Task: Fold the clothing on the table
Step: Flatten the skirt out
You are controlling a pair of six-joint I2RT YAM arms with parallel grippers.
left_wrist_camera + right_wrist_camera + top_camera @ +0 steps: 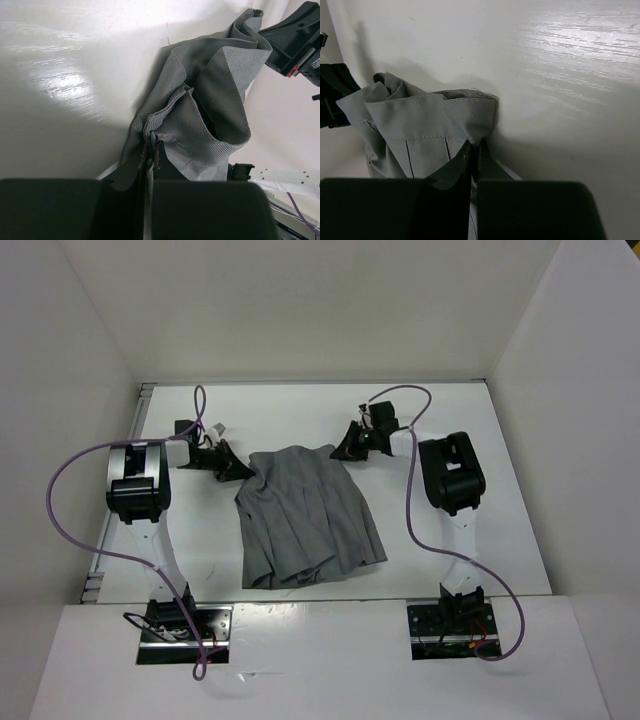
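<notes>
The clothing (pixel 305 515), a grey pleated skirt-like garment, lies on the white table (pixel 450 550), its waistband at the far side. At the waistband's left corner my left gripper (pixel 240 468) is shut on the cloth; the left wrist view shows the clothing (pixel 200 105) bunched and pinched between the fingers of that gripper (pixel 151 145). At the right corner of the waistband sits my right gripper (pixel 340 451). In the right wrist view the right gripper (pixel 475 150) has its fingers pressed together on the folded edge of the clothing (pixel 420 135).
White walls (pixel 70 330) enclose the table on three sides. A metal rail (pixel 115 510) runs along the table's left edge. Purple cables (pixel 70 490) loop off both arms. The other arm's black gripper (pixel 295 42) shows at the upper right of the left wrist view.
</notes>
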